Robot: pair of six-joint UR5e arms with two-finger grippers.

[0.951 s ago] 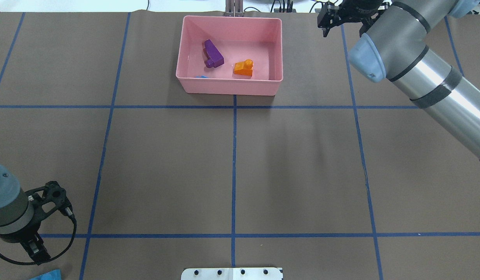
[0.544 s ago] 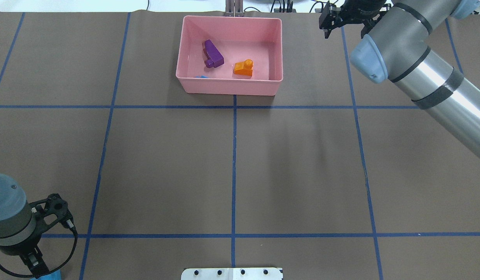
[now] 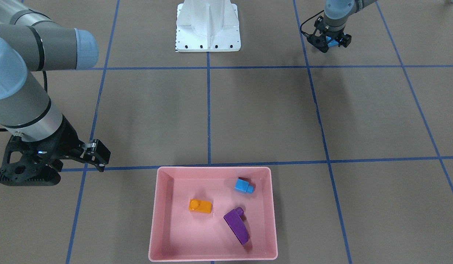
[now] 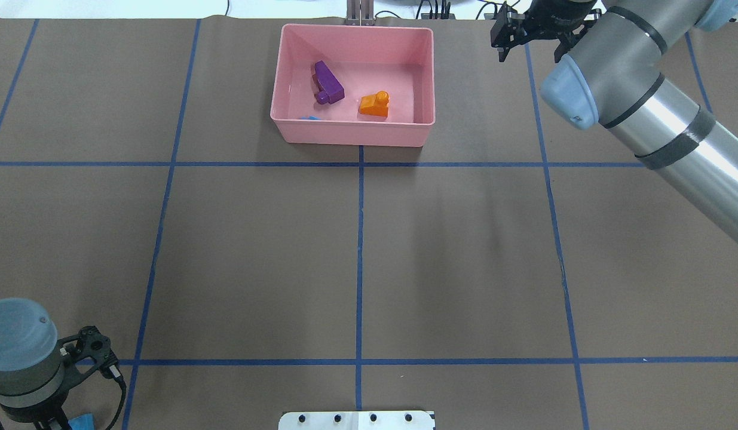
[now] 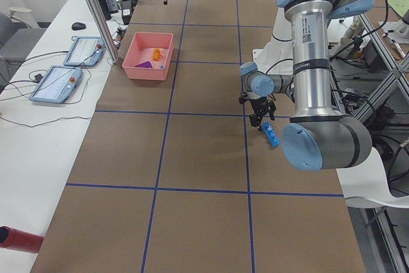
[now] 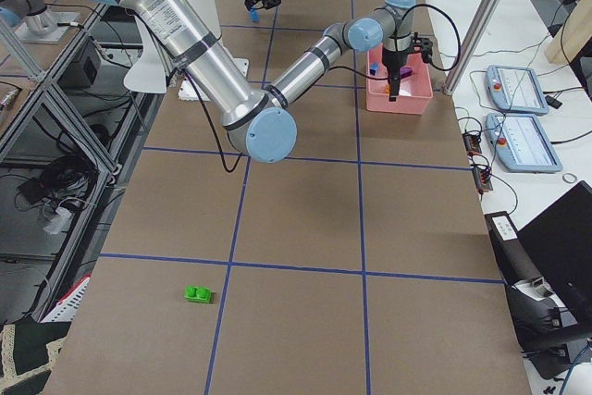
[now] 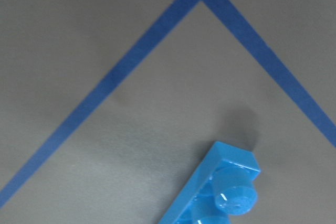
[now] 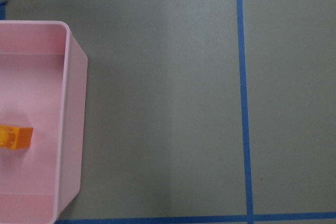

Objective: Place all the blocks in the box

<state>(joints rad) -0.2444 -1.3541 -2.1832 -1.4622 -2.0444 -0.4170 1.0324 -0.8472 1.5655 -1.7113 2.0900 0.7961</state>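
Observation:
The pink box [image 4: 354,134] stands at the table's far middle. In it lie the purple sloped block [image 4: 327,82], the orange sloped block [image 4: 374,104] and the small blue cube [image 3: 244,185]. The long blue bar [image 7: 220,192] lies flat on the table near the robot's base, on its left; it also shows in the exterior left view [image 5: 271,135]. My left gripper [image 3: 331,42] is low over one end of it and looks open. My right gripper [image 4: 527,36] hangs open and empty to the right of the box. The green block [image 6: 197,294] lies far off on the robot's right end of the table.
The white metal base [image 3: 208,25] sits at the robot's edge of the table. Blue tape lines [image 4: 360,263] cross the brown table. A side bench with tablets [image 5: 64,75] and a metal post [image 5: 96,11] stand beyond the box.
My left arm has moved towards the robot's near-left corner and down over the long blue bar. My right gripper has stayed almost still to the right of the box.

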